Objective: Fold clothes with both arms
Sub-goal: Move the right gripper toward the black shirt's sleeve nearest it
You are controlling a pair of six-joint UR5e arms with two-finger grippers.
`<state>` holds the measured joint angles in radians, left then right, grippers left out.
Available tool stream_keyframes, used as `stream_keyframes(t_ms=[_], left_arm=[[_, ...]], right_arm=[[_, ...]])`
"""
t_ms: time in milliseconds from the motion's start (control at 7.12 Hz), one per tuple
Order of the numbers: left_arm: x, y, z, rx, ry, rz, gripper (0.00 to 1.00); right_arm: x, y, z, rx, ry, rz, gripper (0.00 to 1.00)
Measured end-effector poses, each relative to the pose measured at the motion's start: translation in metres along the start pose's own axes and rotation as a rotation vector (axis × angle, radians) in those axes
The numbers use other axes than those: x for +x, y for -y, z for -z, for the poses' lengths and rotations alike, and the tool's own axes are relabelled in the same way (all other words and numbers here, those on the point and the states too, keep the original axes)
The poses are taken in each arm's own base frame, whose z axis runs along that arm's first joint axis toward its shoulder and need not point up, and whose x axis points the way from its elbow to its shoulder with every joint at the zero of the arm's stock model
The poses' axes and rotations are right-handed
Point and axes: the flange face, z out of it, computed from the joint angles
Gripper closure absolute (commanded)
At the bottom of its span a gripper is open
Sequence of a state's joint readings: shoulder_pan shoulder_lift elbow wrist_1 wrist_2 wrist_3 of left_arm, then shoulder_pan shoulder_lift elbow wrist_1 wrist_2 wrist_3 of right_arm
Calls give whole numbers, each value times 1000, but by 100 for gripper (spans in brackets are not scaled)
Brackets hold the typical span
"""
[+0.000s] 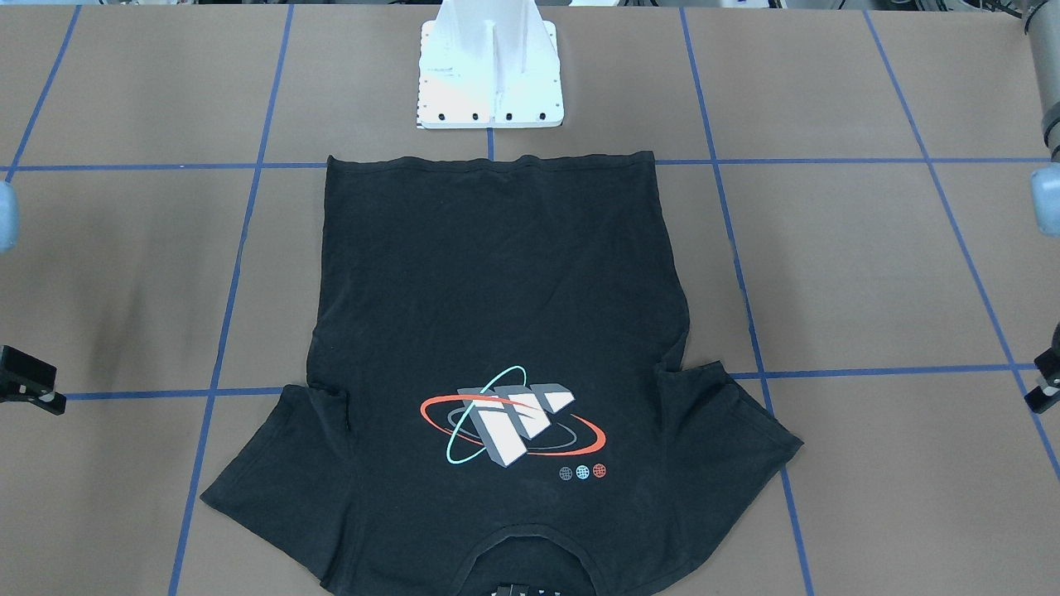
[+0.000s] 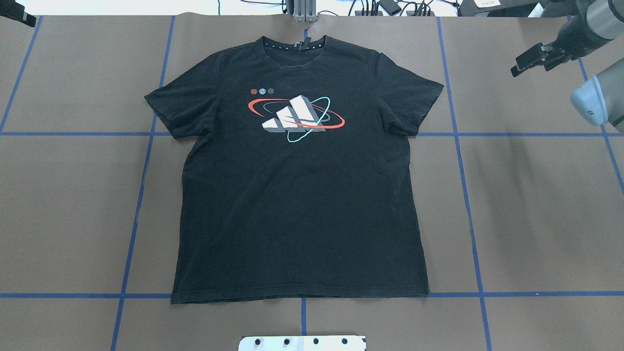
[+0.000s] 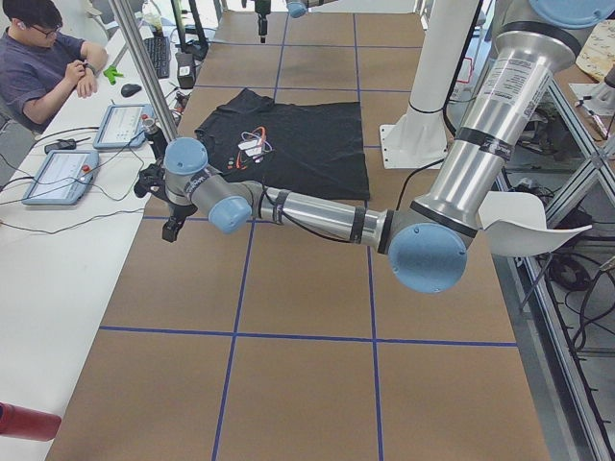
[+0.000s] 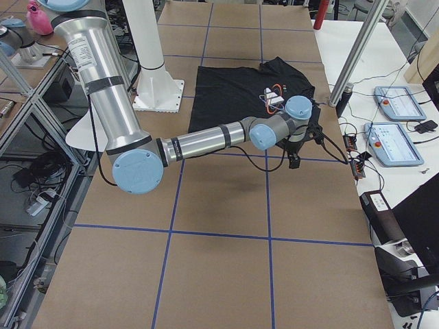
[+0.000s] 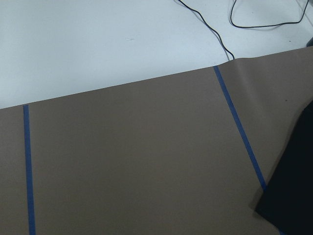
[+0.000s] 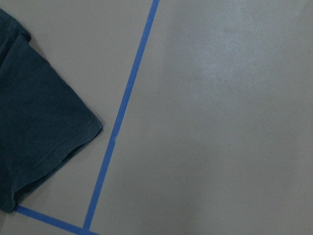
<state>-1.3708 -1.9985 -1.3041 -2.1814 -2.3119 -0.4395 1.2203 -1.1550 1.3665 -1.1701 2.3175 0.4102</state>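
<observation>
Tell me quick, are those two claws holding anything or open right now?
Left gripper: holds nothing; open.
Right gripper: holds nothing; open.
The T-shirt lies flat, apart from both.

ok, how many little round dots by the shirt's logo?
3, in a row on the T-shirt, just collar-side of the logo: red dot, cyan dot, grey dot. None appears hidden.

No readable text; the T-shirt (image 2: 302, 195) bears a three-bar logo (image 2: 295, 118).

Silver arms (image 4: 206, 139), light-blue joint caps (image 4: 137, 171)
</observation>
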Motion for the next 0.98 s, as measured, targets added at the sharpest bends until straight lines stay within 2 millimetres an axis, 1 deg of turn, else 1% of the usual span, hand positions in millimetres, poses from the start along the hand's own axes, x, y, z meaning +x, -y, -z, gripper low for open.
stream_keyframes(t_ms=[281, 421, 561, 842, 983], left_arm=[[4, -4, -16, 19, -25, -14, 1], [0, -8, -24, 31, -36, -16, 1], [-4, -10, -29, 43, -45, -7, 1], [-4, -11, -31, 58, -57, 27, 1], [-2, -11, -31, 61, -61, 33, 1]], right_arm=[[-33, 21, -16, 11, -15, 9, 1], [-49, 28, -23, 16, -17, 5, 2], [-60, 32, -35, 32, -14, 6, 2], [-75, 38, -69, 88, 15, -15, 3], [-89, 44, -86, 106, 10, -29, 8]])
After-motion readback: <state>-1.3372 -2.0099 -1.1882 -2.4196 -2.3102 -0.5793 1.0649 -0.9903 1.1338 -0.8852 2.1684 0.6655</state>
